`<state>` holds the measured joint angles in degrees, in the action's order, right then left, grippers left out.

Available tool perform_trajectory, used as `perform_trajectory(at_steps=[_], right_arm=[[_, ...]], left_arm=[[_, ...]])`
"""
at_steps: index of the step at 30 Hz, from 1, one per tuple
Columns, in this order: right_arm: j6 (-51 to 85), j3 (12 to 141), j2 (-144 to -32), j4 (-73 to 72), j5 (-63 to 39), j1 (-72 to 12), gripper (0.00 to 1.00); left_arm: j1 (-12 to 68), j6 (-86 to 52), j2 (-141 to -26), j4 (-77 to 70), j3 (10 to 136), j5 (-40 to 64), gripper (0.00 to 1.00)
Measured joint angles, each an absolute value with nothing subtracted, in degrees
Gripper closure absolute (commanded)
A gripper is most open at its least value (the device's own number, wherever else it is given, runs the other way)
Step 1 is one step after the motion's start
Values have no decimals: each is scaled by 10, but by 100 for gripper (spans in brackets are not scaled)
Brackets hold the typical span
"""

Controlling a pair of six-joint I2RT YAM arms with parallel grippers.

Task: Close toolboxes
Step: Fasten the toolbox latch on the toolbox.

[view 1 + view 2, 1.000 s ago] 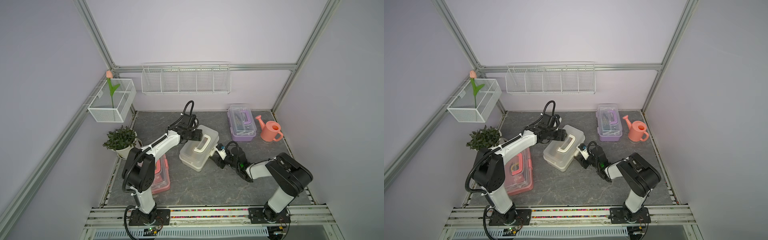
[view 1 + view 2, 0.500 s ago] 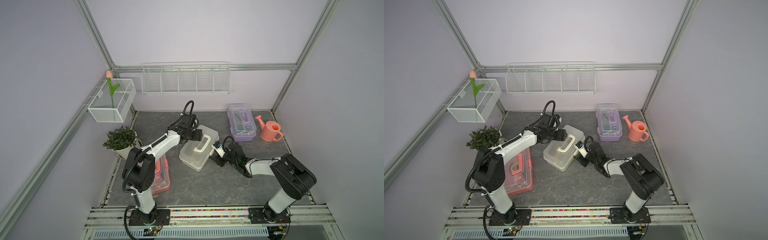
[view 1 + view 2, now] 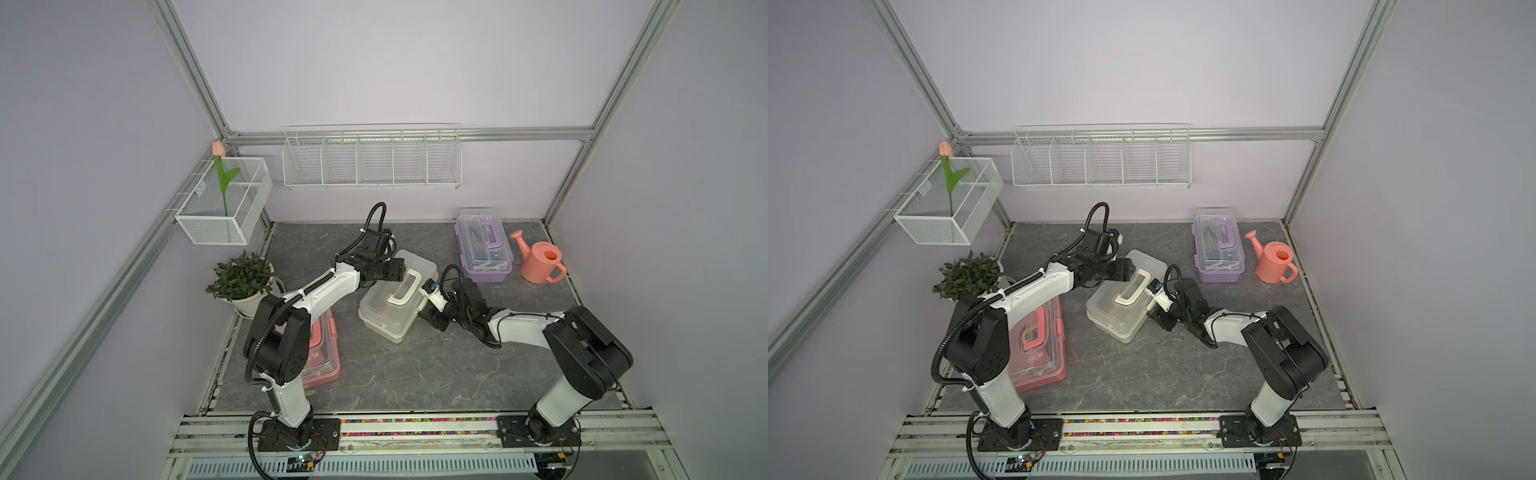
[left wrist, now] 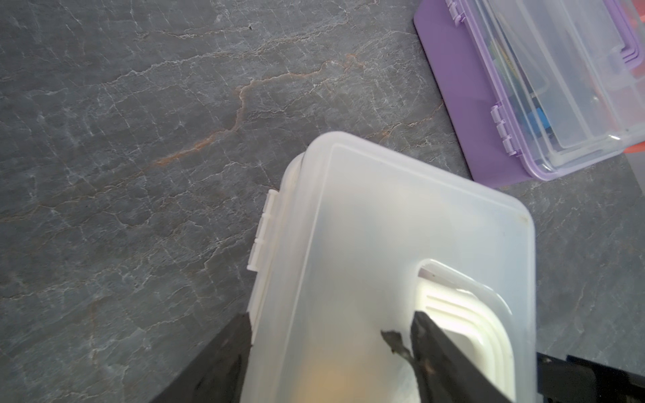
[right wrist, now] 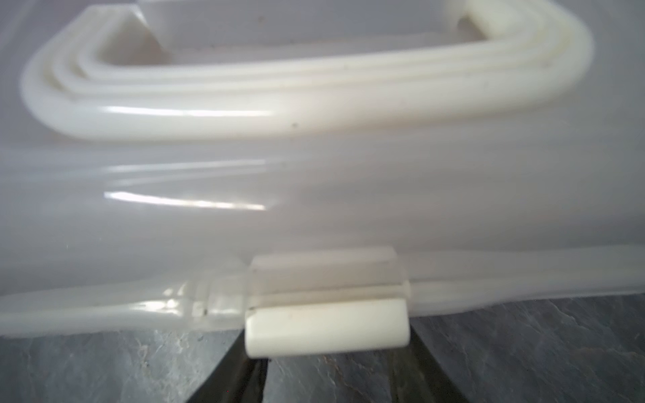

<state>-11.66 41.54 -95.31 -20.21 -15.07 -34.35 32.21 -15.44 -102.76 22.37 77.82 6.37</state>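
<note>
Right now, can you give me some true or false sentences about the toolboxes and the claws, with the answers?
1. The purple toolbox stands next to the pink watering can. True.
2. The pink toolbox sits in the wire shelf on the wall. False: it lies on the table, partly hidden by the left arm.
3. The right claw is at the white toolbox's latch. True.
4. The left claw holds the potted plant. False: it is open over the white toolbox's lid.
5. A tulip stands in the side basket. True.
</note>
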Motion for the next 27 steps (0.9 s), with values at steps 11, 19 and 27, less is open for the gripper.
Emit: perform_trajectory(at_steps=[11, 19, 27], right_arm=[[-125, 418, -928, -150, -129, -345, 60], [-124, 392, -904, -170, -121, -345, 60], [-120, 366, -876, -199, -117, -344, 60]], left_arm=[[323, -154, -1028, 219, 777, 76, 27], [323, -154, -1029, 219, 777, 77, 27], [323, -154, -1030, 219, 777, 78, 27]])
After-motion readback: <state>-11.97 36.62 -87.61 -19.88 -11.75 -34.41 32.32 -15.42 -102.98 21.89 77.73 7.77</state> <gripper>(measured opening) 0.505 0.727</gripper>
